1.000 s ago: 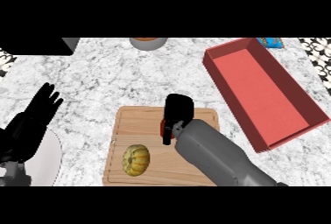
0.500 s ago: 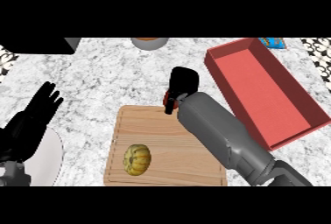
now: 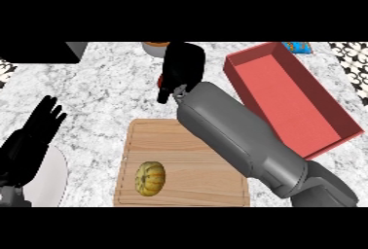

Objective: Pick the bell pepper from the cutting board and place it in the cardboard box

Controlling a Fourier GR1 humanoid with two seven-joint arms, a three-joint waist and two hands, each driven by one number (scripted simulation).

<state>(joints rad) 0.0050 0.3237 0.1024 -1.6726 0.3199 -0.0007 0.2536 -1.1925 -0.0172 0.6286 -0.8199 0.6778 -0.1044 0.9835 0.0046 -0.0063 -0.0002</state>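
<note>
A yellow-green striped squash (image 3: 151, 178) lies on the wooden cutting board (image 3: 208, 187), near its front left. The box (image 3: 327, 129) is red, open-topped and empty, and stands at the right of the counter. My right hand (image 3: 181, 65) hovers beyond the board's far edge, over the marble, holding the red bell pepper. Its fingers are closed around the pepper. My grey right forearm (image 3: 237, 138) crosses the board's right side and hides part of it. My left hand (image 3: 32, 138) rests open at the left edge, fingers up.
A white plate (image 3: 49, 182) lies at the lower left, partly under my left hand. An orange-topped cup (image 3: 155, 47) stands at the back, just left of my right hand. A black block (image 3: 39, 51) fills the back left and a blue item (image 3: 296, 47) sits behind the box.
My right hand has moved from over the board's far edge away to the back of the counter, near the cup. The pepper has moved with it; the squash and my left hand have not moved.
</note>
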